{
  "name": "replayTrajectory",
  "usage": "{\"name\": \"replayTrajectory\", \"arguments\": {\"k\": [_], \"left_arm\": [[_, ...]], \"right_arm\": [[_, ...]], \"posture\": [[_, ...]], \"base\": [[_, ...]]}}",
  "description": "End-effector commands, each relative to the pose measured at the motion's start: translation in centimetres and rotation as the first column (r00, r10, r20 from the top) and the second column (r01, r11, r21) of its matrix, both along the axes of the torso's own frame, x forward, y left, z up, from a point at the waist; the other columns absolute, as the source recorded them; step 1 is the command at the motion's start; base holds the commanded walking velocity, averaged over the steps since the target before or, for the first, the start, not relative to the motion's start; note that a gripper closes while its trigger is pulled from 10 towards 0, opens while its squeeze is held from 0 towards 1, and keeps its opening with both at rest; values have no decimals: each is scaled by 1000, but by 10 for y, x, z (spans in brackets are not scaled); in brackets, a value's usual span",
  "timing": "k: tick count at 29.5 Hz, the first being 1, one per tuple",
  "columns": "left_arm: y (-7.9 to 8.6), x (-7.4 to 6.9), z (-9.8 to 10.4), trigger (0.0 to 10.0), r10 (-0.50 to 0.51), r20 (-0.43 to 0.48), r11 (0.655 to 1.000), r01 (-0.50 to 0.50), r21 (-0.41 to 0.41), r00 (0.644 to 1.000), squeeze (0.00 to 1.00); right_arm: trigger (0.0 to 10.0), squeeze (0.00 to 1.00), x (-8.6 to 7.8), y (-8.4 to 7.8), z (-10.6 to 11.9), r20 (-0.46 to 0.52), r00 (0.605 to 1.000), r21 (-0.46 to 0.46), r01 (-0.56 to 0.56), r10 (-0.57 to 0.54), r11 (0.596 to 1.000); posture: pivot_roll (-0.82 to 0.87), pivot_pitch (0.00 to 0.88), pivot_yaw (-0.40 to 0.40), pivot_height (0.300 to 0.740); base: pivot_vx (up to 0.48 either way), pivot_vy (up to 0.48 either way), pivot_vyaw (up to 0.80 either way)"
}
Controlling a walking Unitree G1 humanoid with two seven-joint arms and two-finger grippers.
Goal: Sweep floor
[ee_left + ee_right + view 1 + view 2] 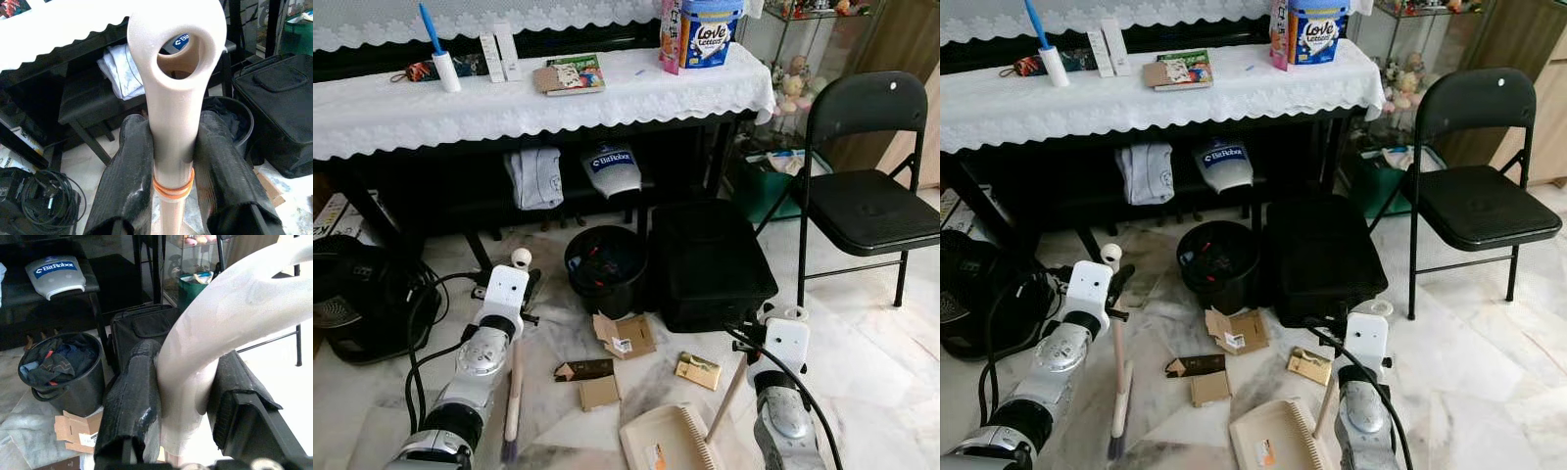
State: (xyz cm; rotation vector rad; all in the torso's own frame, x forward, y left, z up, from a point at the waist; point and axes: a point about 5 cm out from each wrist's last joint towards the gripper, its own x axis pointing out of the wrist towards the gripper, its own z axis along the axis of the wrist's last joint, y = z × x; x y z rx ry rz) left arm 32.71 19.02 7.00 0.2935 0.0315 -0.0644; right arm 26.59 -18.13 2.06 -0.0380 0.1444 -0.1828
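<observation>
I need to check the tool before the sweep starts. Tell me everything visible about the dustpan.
The dustpan is cream-coloured, plastic by the look of it, lying flat on the marble floor with a comb-like toothed edge along its right side and a small orange label. Its long pale handle rises slanting to the right gripper, whose black fingers are shut on it. Cardboard scraps lie just beyond the pan, apart from it.

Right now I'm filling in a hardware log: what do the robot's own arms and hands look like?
Both arms are silver with rounded metal segments and a white block at the wrist; black cables loop along them. The left hand and right hand each have two long black padded fingers, scuffed pale in places.
</observation>
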Motion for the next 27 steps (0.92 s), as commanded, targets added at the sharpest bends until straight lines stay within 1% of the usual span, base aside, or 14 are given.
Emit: {"name": "replayTrajectory", "arguments": {"k": [1, 2, 3, 4, 5, 6, 13, 18, 19, 20, 23, 25, 26, 27], "left_arm": [[2, 0, 3, 10000, -3, 16, 1000, 3, 2, 1000, 0], [2, 0, 3, 10000, -3, 16, 1000, 3, 2, 1000, 0], [2, 0, 3, 10000, -2, 17, 1000, 2, 2, 1000, 0], [2, 0, 3, 10000, -2, 17, 1000, 2, 3, 1000, 0], [3, 1, 3, 10000, -3, 17, 1000, 3, 3, 1000, 0], [2, 1, 3, 10000, -3, 16, 1000, 3, 3, 1000, 0], [1, 2, 4, 10000, -10, 14, 1000, 10, 5, 1000, 0], [0, 2, 5, 10000, -16, 15, 1000, 16, 8, 1000, 0], [0, 3, 5, 10000, -17, 15, 1000, 17, 9, 1000, 0], [0, 3, 5, 10000, -19, 15, 1000, 19, 10, 1000, 0], [0, 3, 5, 10000, -22, 15, 1000, 22, 12, 1000, 0], [0, 3, 5, 10000, -24, 12, 1000, 24, 14, 1000, 0], [0, 4, 6, 10000, -26, 11, 1000, 26, 15, 1000, 0], [-1, 4, 6, 10000, -28, 12, 1000, 28, 15, 1000, 0]], "right_arm": [[10000, 184, -1, -1, -2, 1, 1000, 4, -1, 1, 1000], [10000, 184, -1, -1, -2, 1, 1000, 4, -1, 1, 1000], [10000, 518, -1, -1, -2, 3, 1000, 7, -2, 2, 1000], [10000, 1000, -1, -1, -1, 5, 1000, 5, -2, 2, 1000], [10000, 557, -1, -1, -1, 4, 1000, -2, 1, -1, 1000], [10000, 0, -1, -1, -1, 4, 1000, -4, 1, -1, 1000], [10000, 0, 1, -1, -1, 6, 1000, -7, -2, 2, 1000], [10000, 0, 2, 2, -2, -6, 999, 19, -46, 46, 999], [10000, 525, 2, 4, -2, -3, 998, 31, -59, 59, 998], [10000, 1000, 2, 6, -2, 6, 997, 49, -79, 79, 996], [10000, 1000, 2, 7, -2, 1, 997, 41, -81, 81, 996], [10000, 1000, 2, 7, -2, -1, 997, 55, -73, 73, 996], [10000, 263, 2, 7, -3, -5, 997, 66, -71, 72, 995], [10000, 263, 2, 7, -3, -7, 997, 69, -72, 73, 995]], "posture": [[-131, 19, 42, 740], [-131, 19, 42, 740], [-131, 19, 42, 740], [-132, 20, 43, 740], [-133, 20, 43, 740], [-132, 20, 43, 740], [-133, 20, 42, 740], [-132, 18, 42, 740], [-133, 19, 43, 740], [-133, 19, 43, 740], [-133, 20, 44, 740], [-133, 20, 44, 740], [-133, 20, 44, 740], [-133, 20, 44, 740]], "base": [[0, 0, 0], [0, 0, 0], [0, 0, 0], [0, 0, 0], [0, 0, 0], [0, 0, 0], [0, 0, 0], [0, 0, 0], [0, 0, 0], [0, 0, 0], [0, 0, 0], [0, 0, 0], [0, 0, 0], [0, 0, 0]]}}
